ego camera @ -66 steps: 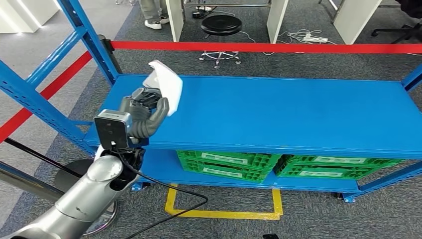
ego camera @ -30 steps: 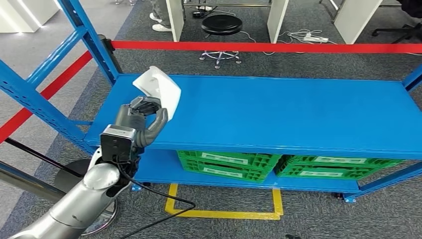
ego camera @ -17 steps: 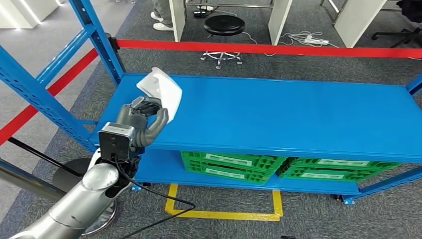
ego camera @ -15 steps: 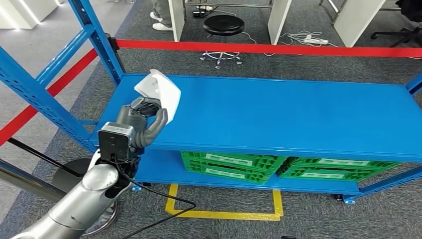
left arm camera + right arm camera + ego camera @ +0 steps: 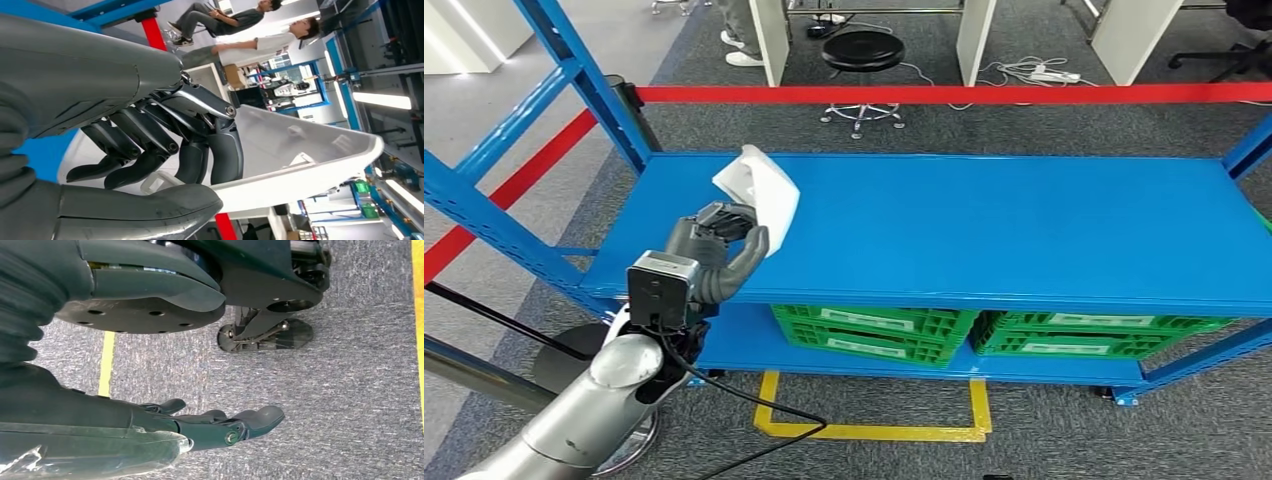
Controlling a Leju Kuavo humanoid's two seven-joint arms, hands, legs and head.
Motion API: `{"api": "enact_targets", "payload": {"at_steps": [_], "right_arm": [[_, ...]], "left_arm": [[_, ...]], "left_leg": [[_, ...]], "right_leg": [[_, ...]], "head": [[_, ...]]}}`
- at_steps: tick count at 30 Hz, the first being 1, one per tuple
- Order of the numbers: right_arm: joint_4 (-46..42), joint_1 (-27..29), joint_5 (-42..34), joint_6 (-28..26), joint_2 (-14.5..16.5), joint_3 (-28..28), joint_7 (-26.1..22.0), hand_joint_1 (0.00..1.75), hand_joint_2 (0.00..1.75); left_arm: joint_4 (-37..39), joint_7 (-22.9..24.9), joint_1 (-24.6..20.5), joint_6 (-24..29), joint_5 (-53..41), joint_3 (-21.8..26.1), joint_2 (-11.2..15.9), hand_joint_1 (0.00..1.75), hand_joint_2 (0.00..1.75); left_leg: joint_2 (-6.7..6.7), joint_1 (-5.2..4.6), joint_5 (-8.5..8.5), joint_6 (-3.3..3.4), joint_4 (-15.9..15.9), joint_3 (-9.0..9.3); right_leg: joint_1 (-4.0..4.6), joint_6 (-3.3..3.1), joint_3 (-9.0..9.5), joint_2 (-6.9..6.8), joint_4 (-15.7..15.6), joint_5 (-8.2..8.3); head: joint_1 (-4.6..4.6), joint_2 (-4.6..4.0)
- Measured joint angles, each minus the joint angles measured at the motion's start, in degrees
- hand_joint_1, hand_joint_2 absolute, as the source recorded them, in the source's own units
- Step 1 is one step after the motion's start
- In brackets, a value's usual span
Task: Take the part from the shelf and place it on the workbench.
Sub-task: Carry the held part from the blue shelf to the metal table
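Left hand (image 5: pixel 719 250): grips the white part (image 5: pixel 764 195) at its lower end, fingers (image 5: pixel 150 145) curled inside the hollow and the thumb under the rim, so the shell is clamped from both faces.
Part: held tilted above the left end of the blue shelf (image 5: pixel 1024 230), its upper end standing clear of the hand; judged lifted off the surface so it can be carried away without dragging.
Shelf: the top deck is bare blue around the part; two stacks of green crates (image 5: pixel 874 325) sit on the level below.
Stage: judged to be the carry; the pick looks done and no table is in sight for the placing.
Right hand (image 5: pixel 220 427): hangs beside the body over grey carpet, fingers loosely apart and holding nothing, likely kept free because one hand is enough for a light shell.
Head view adds: where the part sits relative to the shelf, the red barrier tape (image 5: pixel 944 94) and a black stool (image 5: pixel 862 50) beyond.
Left wrist view adds: the inside of the grip and the part's hollow interior with moulded ribs, plus people in the background.
Right wrist view adds: the idle hand and a yellow floor line (image 5: pixel 106 362).
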Motion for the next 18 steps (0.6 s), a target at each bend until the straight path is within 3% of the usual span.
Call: {"api": "enact_targets", "payload": {"at_steps": [1, 2, 4, 6, 7, 11, 13, 15, 16, 17, 18], "right_arm": [[0.05, 0.02, 0.0, -0.01, 0.0, 0.0, 0.03, 0.0, 1.75], [0.09, 0.02, 0.01, -0.01, 0.0, 0.0, 0.06, 0.0, 1.75], [0.15, -0.01, 0.02, -0.01, 0.0, 0.0, 0.06, 0.0, 1.75], [0.21, -0.05, 0.02, 0.01, 0.0, 0.0, 0.06, 0.0, 1.75], [0.23, -0.07, 0.02, 0.01, 0.0, 0.0, 0.07, 0.0, 1.75], [0.34, -0.13, 0.11, -0.09, 0.0, 0.0, 0.13, 0.0, 1.75], [0.51, -0.19, 0.15, -0.21, -0.01, 0.0, 0.27, 0.0, 1.75], [0.7, -0.26, 0.16, -0.32, -0.03, 0.0, 0.49, 0.0, 1.75], [0.79, -0.32, 0.17, -0.37, -0.03, 0.0, 0.61, 0.0, 1.75], [0.87, -0.38, 0.21, -0.39, -0.04, 0.0, 0.7, 0.0, 1.75], [0.94, -0.44, 0.28, -0.4, -0.05, 0.0, 0.81, 0.0, 1.75]], "left_arm": [[0.0, 0.0, 0.12, -0.01, 0.01, -0.02, 0.02, 1.75, 1.75], [0.0, 0.0, 0.19, -0.01, 0.01, -0.03, 0.03, 1.75, 1.75], [-0.01, 0.0, 0.17, -0.02, 0.01, -0.04, 0.03, 1.75, 1.75], [-0.02, 0.0, 0.03, -0.05, -0.01, -0.05, 0.0, 1.75, 1.75], [-0.02, 0.01, 0.0, -0.06, -0.01, -0.05, -0.02, 1.75, 1.75], [-0.03, 0.03, 0.0, -0.11, -0.25, -0.07, -0.11, 1.75, 1.75], [-0.04, -0.01, -0.04, -0.12, -0.54, -0.08, -0.2, 1.75, 1.75], [-0.03, -0.02, 0.17, -0.11, -0.69, -0.09, -0.23, 1.75, 1.75], [-0.03, -0.02, 0.32, -0.1, -0.8, -0.11, -0.23, 1.75, 1.75], [-0.02, -0.02, 0.42, -0.1, -0.94, -0.15, -0.23, 1.75, 1.75], [-0.02, -0.02, 0.48, -0.11, -1.09, -0.21, -0.23, 1.75, 1.75]], "left_leg": [[0.0, 0.05, -0.25, -0.04, 1.76, -0.72], [0.0, 0.08, 0.66, 0.02, 1.25, -0.37], [0.0, 0.1, 4.53, 0.37, -5.26, 2.99], [-0.01, -0.05, 6.68, 0.82, -11.91, 6.35], [-0.04, -0.14, 6.73, 1.02, -13.42, 7.0], [-0.07, -0.02, 6.48, 2.14, -14.23, 7.15], [-0.01, 0.12, 6.57, 2.69, -14.46, 7.29], [0.04, -0.04, 6.5, 2.96, -14.44, 7.26], [0.05, -0.16, 6.47, 3.0, -14.43, 7.28], [0.04, -0.25, 6.45, 3.03, -14.41, 7.32], [-0.02, -0.34, 6.44, 3.04, -14.39, 7.41]], "right_leg": [[0.01, -0.02, 0.01, 0.01, 0.01, -0.02], [0.01, -0.01, 0.05, 0.03, 0.02, -0.03], [0.01, 0.14, 0.27, 0.12, 0.03, -0.13], [0.2, 0.55, 0.21, 0.16, 0.14, -0.29], [0.28, 0.83, 0.05, 0.17, 0.19, -0.32], [0.28, 2.13, -0.59, 0.06, 1.0, -1.2], [0.24, 2.47, -3.06, 0.0, 6.05, -4.11], [0.27, 2.61, -6.86, -0.04, 13.86, -7.37], [0.3, 2.62, -8.07, -0.05, 16.25, -7.87], [0.32, 2.56, -8.3, -0.06, 16.6, -7.33], [0.34, 2.4, -7.35, -0.06, 14.58, -5.74]], "head": [[-0.01, 0.0], [-0.01, 0.0], [-0.02, 0.0], [0.0, 0.0], [0.06, 0.0], [0.22, 0.0], [0.44, 0.0], [0.55, 0.0], [0.53, 0.0], [0.55, 0.0], [0.53, 0.0]]}}
